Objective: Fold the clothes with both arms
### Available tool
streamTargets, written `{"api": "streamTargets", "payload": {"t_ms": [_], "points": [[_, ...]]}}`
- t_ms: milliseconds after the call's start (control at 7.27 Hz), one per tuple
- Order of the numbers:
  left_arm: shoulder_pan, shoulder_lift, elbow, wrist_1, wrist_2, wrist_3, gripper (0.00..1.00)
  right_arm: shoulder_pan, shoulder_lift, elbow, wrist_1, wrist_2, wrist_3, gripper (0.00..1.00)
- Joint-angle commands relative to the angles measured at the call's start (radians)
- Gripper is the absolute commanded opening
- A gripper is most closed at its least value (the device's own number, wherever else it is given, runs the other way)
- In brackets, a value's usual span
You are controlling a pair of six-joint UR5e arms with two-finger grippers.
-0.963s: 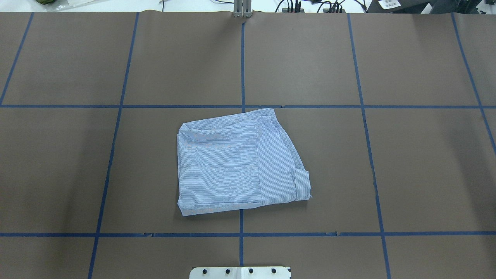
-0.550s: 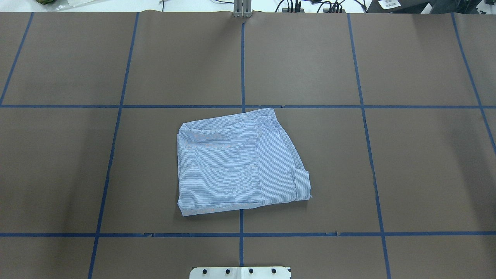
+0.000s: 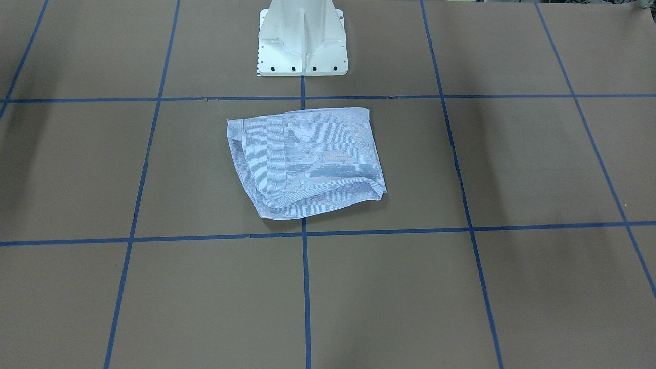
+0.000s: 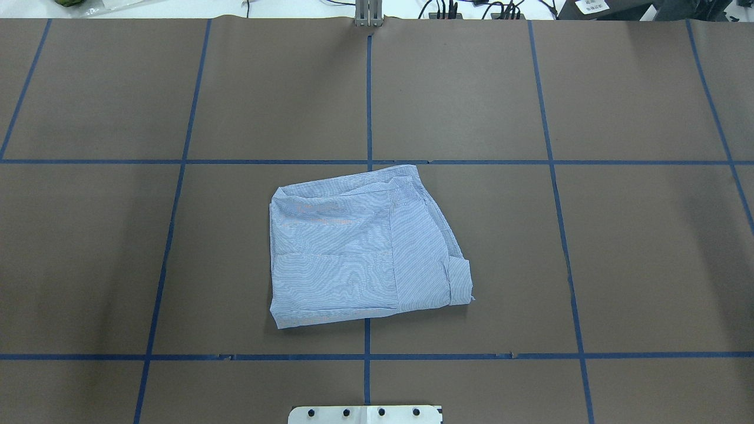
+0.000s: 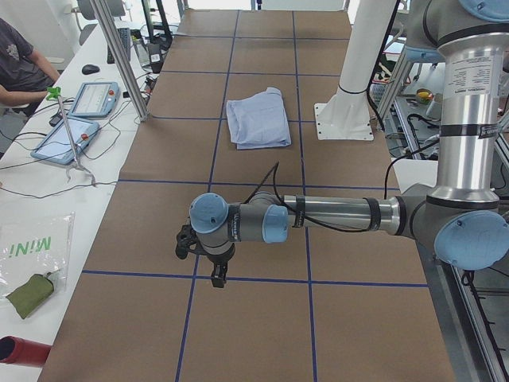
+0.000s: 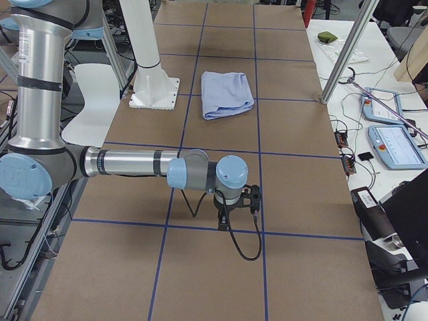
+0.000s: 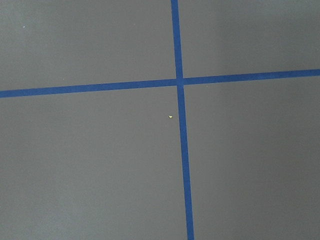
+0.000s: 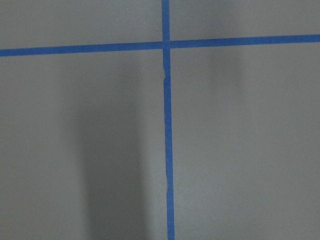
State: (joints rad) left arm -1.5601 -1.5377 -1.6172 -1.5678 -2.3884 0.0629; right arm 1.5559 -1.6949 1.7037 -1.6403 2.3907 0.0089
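The blue-and-white striped shirt [image 4: 353, 253] lies folded into a compact, roughly square bundle at the table's middle, just in front of the robot's base; it also shows in the front-facing view [image 3: 307, 159] and both side views [image 5: 256, 119] [image 6: 226, 93]. Neither arm touches it. My left gripper [image 5: 216, 277] hangs over the brown table far toward the left end, pointing down. My right gripper [image 6: 224, 221] hangs far toward the right end, pointing down. Both show only in the side views, so I cannot tell whether they are open or shut. Both wrist views show only bare table and blue tape.
The table is covered in brown paper [image 4: 648, 253] with a grid of blue tape lines [image 4: 368, 88]. The white pedestal base [image 3: 302, 41] stands behind the shirt. Tablets [image 5: 94, 99] and a seated person [image 5: 20, 68] are beside the table's far long edge.
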Motion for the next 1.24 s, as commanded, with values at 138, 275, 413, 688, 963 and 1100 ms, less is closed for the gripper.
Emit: {"api": "streamTargets", "payload": {"t_ms": [138,275,413,688,963,1100], "points": [[0.000,0.001,-0.001,-0.001,0.000,0.000,1.00,0.000,0.021,-0.022,0.007,-0.005,-0.004,1.00],[0.000,0.001,-0.001,0.000,0.000,0.000,1.00,0.001,0.021,-0.021,0.007,-0.005,-0.003,1.00],[0.000,-0.001,-0.001,0.000,0.000,0.000,1.00,0.001,0.023,-0.018,0.007,-0.005,-0.001,1.00],[0.000,-0.001,-0.003,0.000,0.000,0.000,1.00,0.001,0.024,-0.010,0.007,-0.005,-0.001,1.00],[0.000,-0.001,-0.001,-0.002,0.000,0.000,1.00,0.001,0.026,-0.012,0.007,-0.005,0.000,1.00],[0.000,-0.001,-0.001,-0.002,0.000,0.000,1.00,0.001,0.026,-0.012,0.007,-0.005,-0.001,1.00]]}}
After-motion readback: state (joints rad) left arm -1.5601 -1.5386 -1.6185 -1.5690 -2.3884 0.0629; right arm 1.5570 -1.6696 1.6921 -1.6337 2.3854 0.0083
